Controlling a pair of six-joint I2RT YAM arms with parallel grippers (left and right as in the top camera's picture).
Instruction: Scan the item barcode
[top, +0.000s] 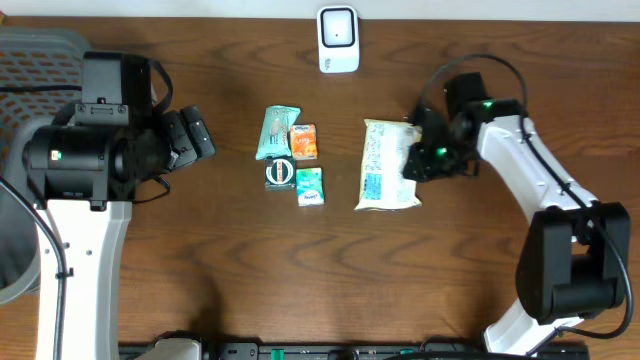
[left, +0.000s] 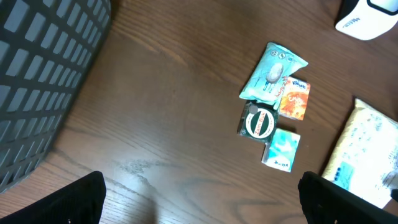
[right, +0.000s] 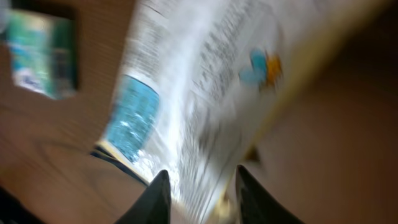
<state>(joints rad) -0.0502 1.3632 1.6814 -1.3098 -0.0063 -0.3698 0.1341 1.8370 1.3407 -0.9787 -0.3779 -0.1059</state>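
Observation:
A white and blue snack bag lies flat on the table right of centre. My right gripper is at its right edge. In the blurred right wrist view, the bag runs down between the two fingers, and my right gripper stands a little open above that edge. The white scanner stands at the table's far edge. My left gripper hovers open at the left, away from everything. In its own view my left gripper has only bare wood between its fingers.
A cluster of small items lies left of the bag: a teal packet, an orange packet, a square dark box and a green-white box. A grey mesh basket stands at the far left.

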